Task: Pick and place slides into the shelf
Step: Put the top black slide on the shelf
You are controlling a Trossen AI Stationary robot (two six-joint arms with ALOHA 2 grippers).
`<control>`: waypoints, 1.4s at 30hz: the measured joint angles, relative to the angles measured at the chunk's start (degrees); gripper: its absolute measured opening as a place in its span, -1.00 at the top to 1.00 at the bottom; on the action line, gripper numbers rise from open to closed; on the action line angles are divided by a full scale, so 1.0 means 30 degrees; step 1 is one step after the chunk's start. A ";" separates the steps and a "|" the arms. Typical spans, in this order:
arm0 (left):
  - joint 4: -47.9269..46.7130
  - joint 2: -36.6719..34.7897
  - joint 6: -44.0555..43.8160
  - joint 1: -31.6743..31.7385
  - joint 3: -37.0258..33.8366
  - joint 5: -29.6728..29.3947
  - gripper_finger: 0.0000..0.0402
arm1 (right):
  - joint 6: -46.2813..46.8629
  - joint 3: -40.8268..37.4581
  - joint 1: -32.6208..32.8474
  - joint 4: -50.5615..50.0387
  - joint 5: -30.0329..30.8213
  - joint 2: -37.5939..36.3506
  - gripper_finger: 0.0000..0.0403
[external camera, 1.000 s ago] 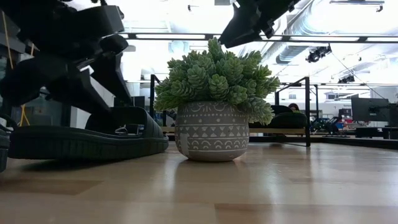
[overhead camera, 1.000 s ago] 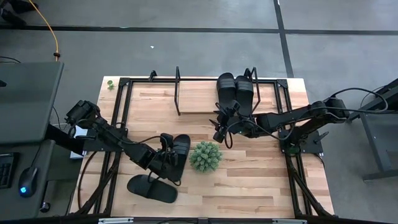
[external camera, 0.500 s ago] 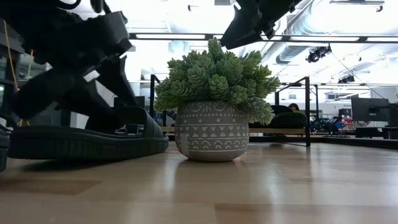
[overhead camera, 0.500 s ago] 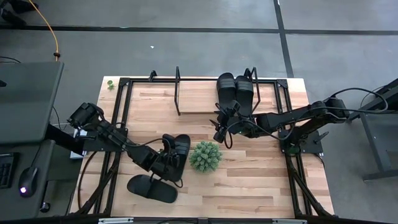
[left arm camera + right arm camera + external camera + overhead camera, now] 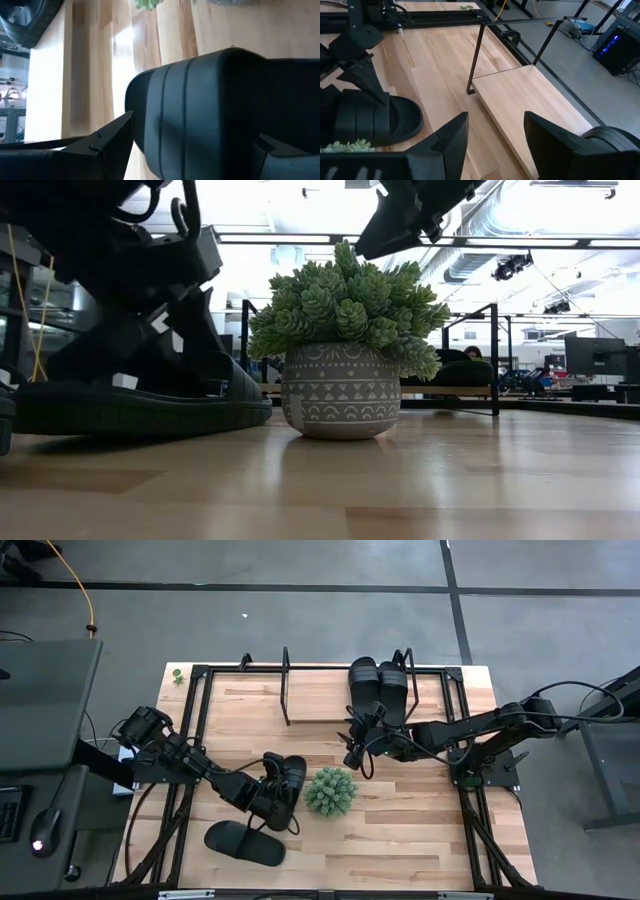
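Left pincer (image 5: 275,798) astride slide (image 5: 283,785) strap for lifting, closure indiscernible; right pincer (image 5: 352,752) released near shelf (image 5: 330,703).

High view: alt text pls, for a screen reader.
Left gripper sits at a black slide beside a green plant. Two slides rest on the shelf; another lies near the table's front. Right gripper hovers mid-table.

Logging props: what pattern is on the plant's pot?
Grey pot with white bands of triangles and arches, clearest in the low view.
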 joint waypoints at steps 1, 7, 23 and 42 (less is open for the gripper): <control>0.0066 0.0000 -0.0007 0.0007 0.0007 -0.0031 -0.22 | 0.0002 0.0000 0.0000 -0.0003 0.0003 0.0000 0.09; 0.0117 0.0087 -0.0006 0.0007 0.0007 -0.0266 -0.16 | -0.0002 0.0000 0.0004 0.0003 0.0007 0.0000 0.09; 0.0102 0.0087 0.0274 0.0007 0.0007 0.0004 0.63 | -0.0002 0.0000 0.0004 0.0001 0.0007 0.0000 0.09; -0.0087 0.0087 0.0353 0.0007 0.0007 -0.0411 0.92 | -0.0002 0.0000 0.0001 -0.0003 0.0007 0.0000 0.09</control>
